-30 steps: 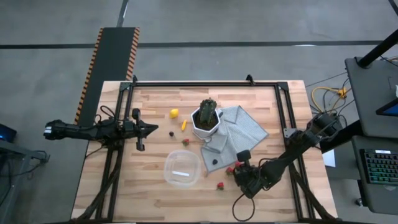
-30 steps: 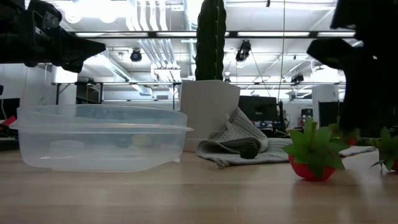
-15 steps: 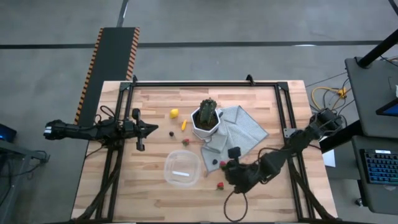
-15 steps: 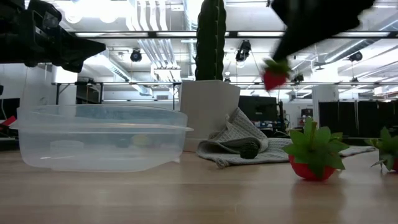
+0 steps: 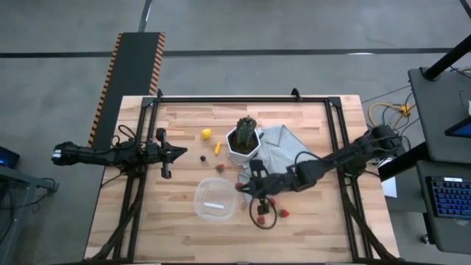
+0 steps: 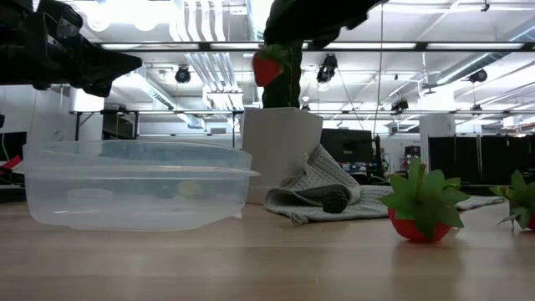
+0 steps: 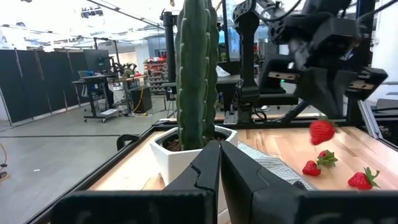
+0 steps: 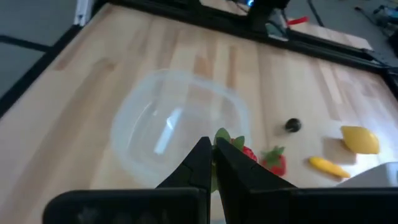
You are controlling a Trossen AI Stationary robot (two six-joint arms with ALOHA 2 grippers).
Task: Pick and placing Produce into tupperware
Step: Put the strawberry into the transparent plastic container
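Observation:
My right gripper (image 5: 241,187) is shut on a red strawberry (image 6: 266,67), high above the table at the right rim of the clear tupperware (image 5: 215,199). The held strawberry also shows in the left wrist view (image 7: 321,132). The tupperware rests on its base on the table and also shows in the low view (image 6: 134,184). A lemon (image 5: 207,134), an orange piece (image 5: 218,148), a dark berry (image 5: 203,157) and a strawberry (image 5: 219,168) lie on the table beyond it. More strawberries (image 5: 284,213) lie at the near right. My left gripper (image 5: 168,153) is shut and empty at the table's left edge. My right gripper pinches the strawberry between its two fingertips (image 8: 202,152); the leafy top (image 8: 222,135) and some red flesh (image 8: 247,152) show beside them. The fingers slant down from the table's right side. The strawberry is lifted clear, over the tupperware's right rim.
A green cactus in a white faceted pot (image 5: 244,143) stands behind the tupperware, with a crumpled grey cloth (image 5: 283,158) at its right. My right arm reaches across the cloth. Bare wood lies at the table's near left.
My right gripper has risen from the table at the near right and gone toward the table's left edge, carrying the strawberry lifted clear. It now stands at the tupperware's right rim. The other strawberries on the table have stayed where they were.

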